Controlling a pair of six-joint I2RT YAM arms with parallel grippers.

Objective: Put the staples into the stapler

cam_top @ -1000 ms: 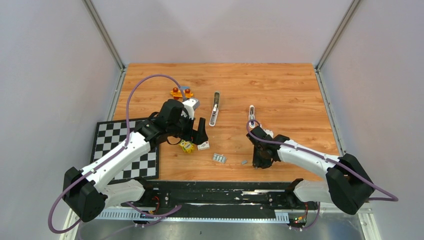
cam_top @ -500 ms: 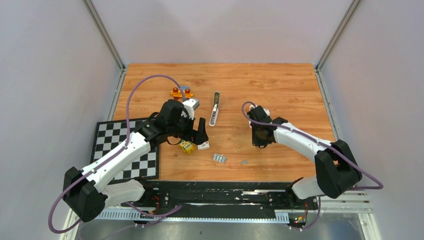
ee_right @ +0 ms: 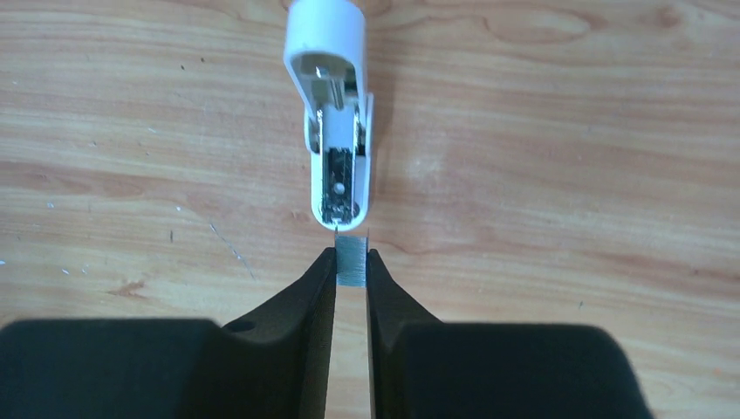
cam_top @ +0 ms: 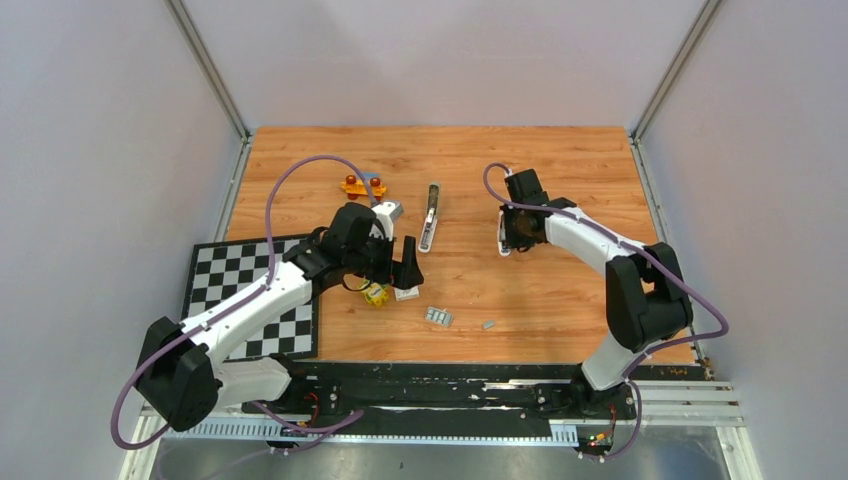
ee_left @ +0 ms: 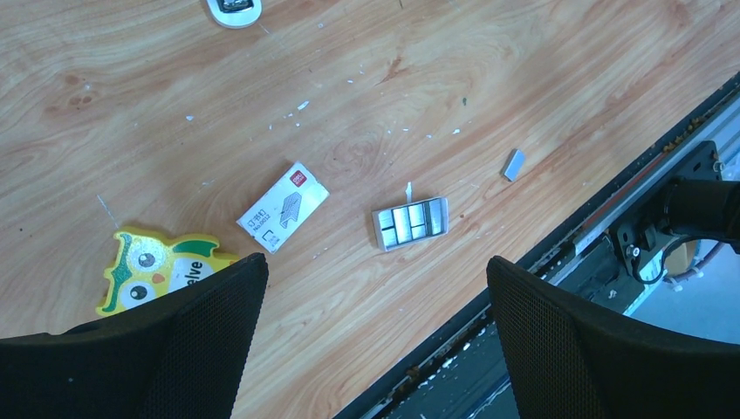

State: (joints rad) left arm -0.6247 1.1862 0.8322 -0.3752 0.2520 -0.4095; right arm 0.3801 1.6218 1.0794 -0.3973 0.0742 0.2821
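Pale grey walls close in three sides, with two metal posts rising at the back corners. The single table has a warm wood-grain top, scuffed and flecked with small white specks.

Two arms work over it. The left arm crosses one black-and-white checkerboard lying at the left edge. The right arm reaches to the middle of the table.

The left gripper hangs with its jaws spread wide and nothing between them.

Two staplers lie apart near the centre: a grey stapler and a white stapler, which lies open with its metal channel bare.

The right gripper is pinched on one staple strip, held right at the near mouth of that channel; I cannot tell if it touches.

There are two toys: an orange one far back, and a yellow owl below the left gripper. One small white box with red print lies just beside the owl.

Nearer the front edge sits one little tray of staples holding about four blocks. One loose strip lies alone to its right.
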